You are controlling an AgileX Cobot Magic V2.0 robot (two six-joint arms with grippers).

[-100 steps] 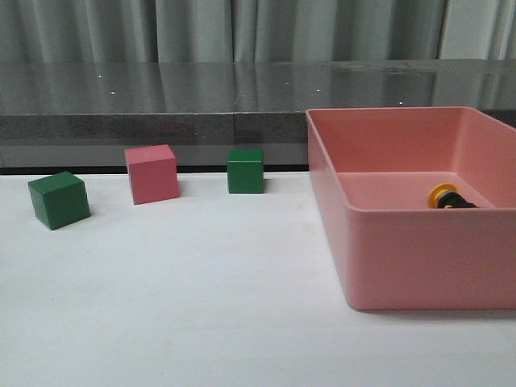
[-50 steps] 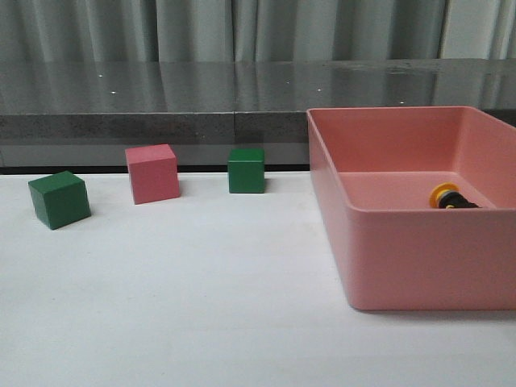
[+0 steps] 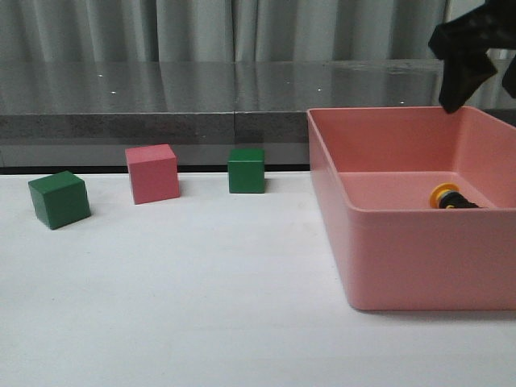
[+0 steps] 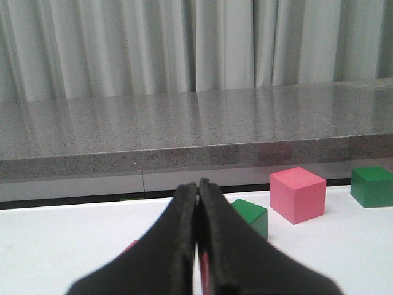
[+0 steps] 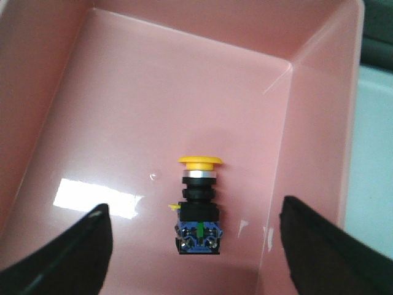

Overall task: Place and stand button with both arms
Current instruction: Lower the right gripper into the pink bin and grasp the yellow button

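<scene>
Looking through the front camera, I see the pink bin (image 3: 403,258) on the right of the white table (image 3: 201,306), with the button (image 3: 448,197) lying on its side on the bin floor toward the far right, yellow cap pointing left. My right gripper (image 3: 465,50) hangs dark above the bin's far right corner; from here I cannot tell how wide it stands. Left of the bin sit a green cube (image 3: 58,199), a pink cube (image 3: 151,173) and a second green cube (image 3: 246,170), all apart from one another. On the left wrist camera, my left gripper (image 4: 198,209) has its fingers (image 4: 175,246) pressed together with nothing between them, well above the table, with the cubes beyond it before a grey ledge (image 4: 184,132). On the right wrist camera, the right gripper's fingers (image 5: 67,258) are spread wide at either side of the button (image 5: 199,206), holding nothing; the button rests on the bin floor, clear of the walls.
</scene>
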